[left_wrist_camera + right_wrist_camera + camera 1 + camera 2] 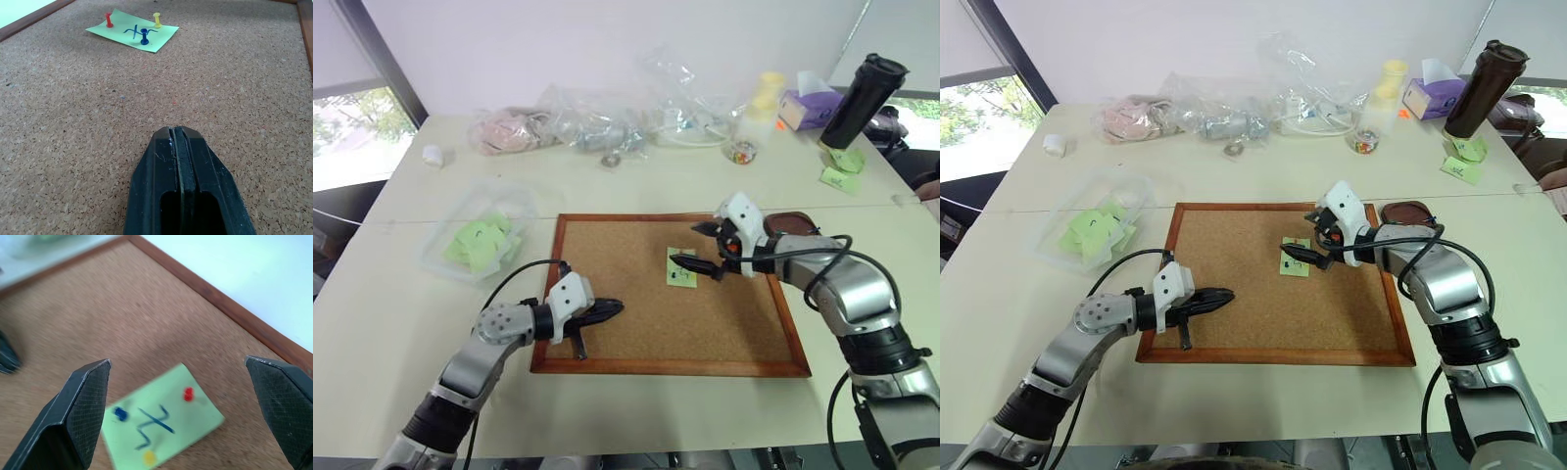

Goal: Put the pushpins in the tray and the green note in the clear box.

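Right gripper (178,406), jaws spread, hovers over the pinned green note (161,423) to pull pushpins (144,36); left gripper (177,142), jaws pressed together, braces the cork board (636,323).

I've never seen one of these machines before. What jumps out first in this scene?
Most striking is the big cork board in the middle of the table, with a small green note fastened to it by three pushpins: red, blue and yellow. The right claw hangs wide open just over that note, while the left claw rests shut on the board's near left part. A clear box of green slips sits left of the board.
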